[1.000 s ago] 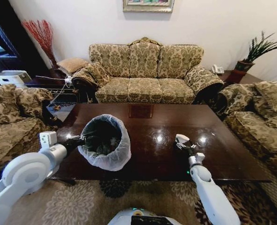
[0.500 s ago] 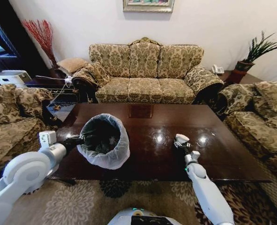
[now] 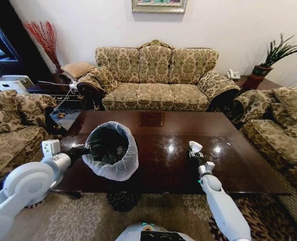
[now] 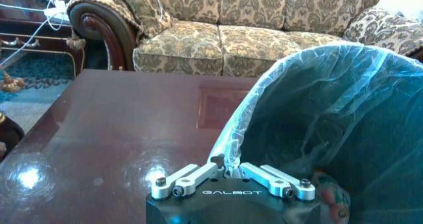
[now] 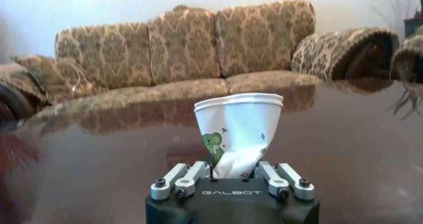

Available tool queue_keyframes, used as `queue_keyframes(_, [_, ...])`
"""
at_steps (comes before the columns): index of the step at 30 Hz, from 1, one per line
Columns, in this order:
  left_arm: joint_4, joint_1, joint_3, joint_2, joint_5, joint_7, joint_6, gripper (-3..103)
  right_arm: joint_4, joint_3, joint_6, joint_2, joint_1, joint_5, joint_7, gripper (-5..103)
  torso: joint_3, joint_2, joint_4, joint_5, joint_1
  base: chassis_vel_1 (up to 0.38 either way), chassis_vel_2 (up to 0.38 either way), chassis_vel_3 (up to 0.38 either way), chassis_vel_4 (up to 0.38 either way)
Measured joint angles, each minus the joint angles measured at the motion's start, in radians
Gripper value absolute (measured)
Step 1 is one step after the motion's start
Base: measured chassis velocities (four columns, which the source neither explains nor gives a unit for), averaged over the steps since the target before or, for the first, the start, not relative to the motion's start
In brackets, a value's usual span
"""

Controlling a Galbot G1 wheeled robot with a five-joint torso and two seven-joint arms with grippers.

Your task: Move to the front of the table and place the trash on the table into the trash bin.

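A living room, seen from above the robot. The right hand (image 3: 194, 153) sits over the near right part of the dark glossy tabletop (image 3: 238, 160), its fingers pinched on the squashed base of a crumpled white paper cup (image 3: 194, 147). The cup stands up beyond the fingertips, its open rim farthest from the hand; in the right wrist view a small green print marks the cup (image 5: 238, 130) on its side.

Well off to that hand's left, the trash bin (image 3: 111, 149) is tipped, its mouth facing up and toward the robot. The left hand (image 3: 86, 148) is closed narrowly on the left rim, nipping the white plastic liner (image 4: 290, 85) folded over it, as the left wrist view shows with the bag's edge caught between the fingers (image 4: 191, 177). Dark shapes and a colourful scrap lie inside the bin; what they are is hard to make out.

The step in hand appears to be carrying the cup to the bin. To do it well, the right hand would keep its squeeze on the soft, already flattened cup base, lift clear of the tabletop, and cross leftward until the cup hangs over the middle of the opening before letting go. The left hand should hold the rim steady and tilted, since the thin liner could slip or tear under a pull.
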Motion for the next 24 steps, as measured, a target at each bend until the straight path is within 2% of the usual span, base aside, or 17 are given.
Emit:
queue_keyframes(3, [-0.003, 0.002, -0.004, 0.006, 0.001, 0.000, 0.000, 0, 0.160, 0.012, 0.010, -0.005, -0.057, 0.029, -0.019, 24, 0.000, 0.000, -0.0002, 0.0001, 0.000, 0.000, 0.000, 0.000, 0.000])
queue_keyframes(4, [-0.003, 0.002, -0.004, 0.006, 0.001, 0.000, 0.000, 0, 0.160, 0.012, 0.010, -0.005, -0.057, 0.029, -0.019, 24, 0.000, 0.000, -0.0002, 0.0001, 0.000, 0.000, 0.000, 0.000, 0.000])
queue_keyframes(7, [-0.007, 0.003, -0.006, 0.023, -0.006, -0.005, 0.002, 0, 0.428, -0.029, 0.011, -0.017, -0.120, 0.050, -0.053, 24, 0.000, 0.000, -0.0003, -0.0007, 0.000, 0.000, 0.000, 0.000, 0.000])
queue_keyframes(8, [-0.007, 0.003, -0.006, 0.023, -0.006, -0.005, 0.002, 0, 0.428, -0.029, 0.011, -0.017, -0.120, 0.050, -0.053, 24, 0.000, 0.000, -0.0003, -0.0007, 0.000, 0.000, 0.000, 0.000, 0.000])
queue_keyframes(10, [-0.016, 0.002, -0.006, 0.040, -0.027, -0.014, 0.016, 0, 0.612, -0.105, -0.002, -0.018, -0.134, 0.049, -0.074, 24, 0.000, 0.000, -0.0001, -0.0003, 0.000, 0.000, 0.000, 0.000, 0.000])
queue_keyframes(12, [-0.019, 0.001, -0.005, 0.047, -0.036, -0.016, 0.024, 0, 0.664, -0.140, -0.010, -0.018, -0.131, 0.047, -0.084, 24, 0.000, 0.000, -0.0001, -0.0008, 0.000, 0.000, 0.000, 0.000, 0.000])
queue_keyframes(14, [-0.031, 0.000, -0.004, 0.066, -0.061, -0.017, 0.045, 0, 0.785, -0.287, -0.033, -0.017, -0.088, 0.024, -0.105, 24, 0.000, 0.000, -0.0001, -0.0002, 0.000, 0.000, 0.000, 0.000, 0.000])
queue_keyframes(15, [-0.035, 0.001, -0.004, 0.072, -0.067, -0.018, 0.049, 0, 0.815, -0.344, -0.045, -0.016, -0.063, 0.018, -0.107, 24, 0.000, 0.000, -0.0001, -0.0004, 0.000, 0.000, 0.000, 0.000, 0.000])
queue_keyframes(16, [-0.035, 0.001, -0.004, 0.072, -0.067, -0.018, 0.049, 0, 0.815, -0.344, -0.045, -0.016, -0.063, 0.018, -0.107, 24, 0.000, 0.000, -0.0001, -0.0004, 0.000, 0.000, 0.000, 0.000, 0.000])
queue_keyframes(18, [-0.043, 0.005, -0.006, 0.082, -0.074, -0.018, 0.055, 0, 0.846, -0.473, -0.067, -0.013, -0.011, 0.000, -0.114, 24, 0.000, 0.000, -0.0001, -0.0002, 0.000, 0.000, 0.000, 0.000, 0.000])
queue_keyframes(20, [-0.046, 0.006, -0.007, 0.083, -0.075, -0.018, 0.056, 0, 0.845, -0.505, -0.068, -0.013, 0.000, -0.012, -0.118, 24, 0.000, 0.000, 0.0000, -0.0002, 0.000, 0.000, 0.000, 0.000, 0.000])
queue_keyframes(23, [-0.055, 0.012, -0.010, 0.077, -0.076, -0.019, 0.059, 0, 0.815, -0.618, -0.067, -0.014, 0.038, -0.064, -0.143, 24, 0.000, 0.000, 0.0000, -0.0002, 0.000, 0.000, 0.000, 0.000, 0.000])
queue_keyframes(24, [-0.055, 0.012, -0.010, 0.077, -0.076, -0.019, 0.059, 0, 0.815, -0.618, -0.067, -0.014, 0.038, -0.064, -0.143, 24, 0.000, 0.000, 0.0000, -0.0002, 0.000, 0.000, 0.000, 0.000, 0.000])
